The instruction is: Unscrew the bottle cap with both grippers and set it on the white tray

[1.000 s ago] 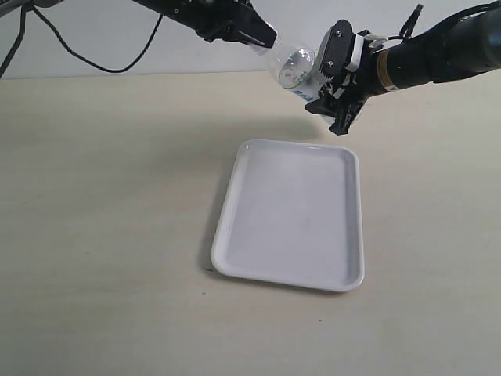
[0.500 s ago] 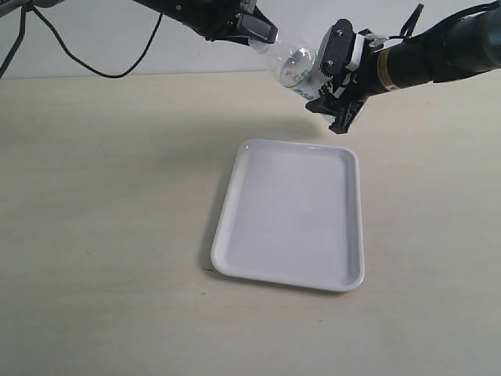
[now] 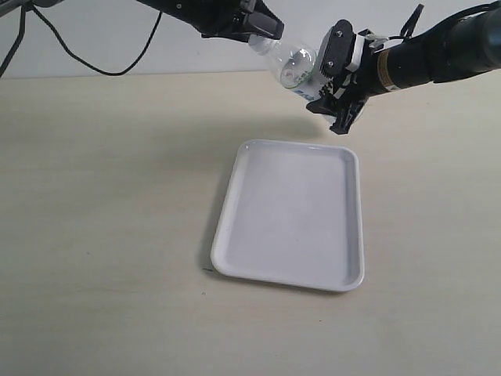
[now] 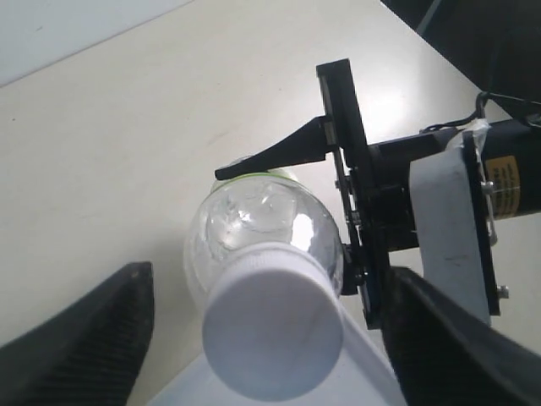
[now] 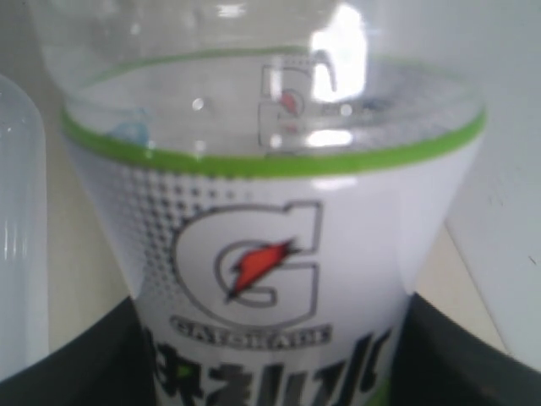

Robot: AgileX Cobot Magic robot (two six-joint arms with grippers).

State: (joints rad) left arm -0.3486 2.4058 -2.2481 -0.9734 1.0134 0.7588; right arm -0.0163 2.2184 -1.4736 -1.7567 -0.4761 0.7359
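Bottle (image 3: 291, 69) is in the air above the desk (image 3: 102, 196). My right fingers (image 5: 461, 364) are pressed onto its labelled body, and the label fills the right wrist view.

Long axis, exterior view: tilted, with the base toward 4 o'clock at my right arm and the neck toward 10 o'clock at my left arm.

Cap (image 4: 272, 331) is on the neck. I can't tell how far it's unthreaded.

My left fingers (image 4: 89, 338) are spread wide, one on each side of the cap. There's a clear gap on both sides and they touch nothing. The cap's flat top faces almost straight into the left wrist camera, so I judge the cap axis roughly in line with my left wrist roll. That suits a twist.

Key relation: in the exterior view the cap sits just beside my left fingertips, at about 7 o'clock from them. I can't tell whether the tips already overlap the cap's rim or stop just short.

My left arm is the nearer one for the cap. The right arm is only the anchor.

My read on the next move:
- Ease the left fingers toward the cap if they're short.
- Close on the cap's side wall, then roll.

Risk: an off-centre pinch slips on the small cap or levers the bottle in the right grip.

Tray (image 3: 293, 219) lies flat on the desk at 6 o'clock from the bottle, well apart, with its long side running roughly 12 to 6.
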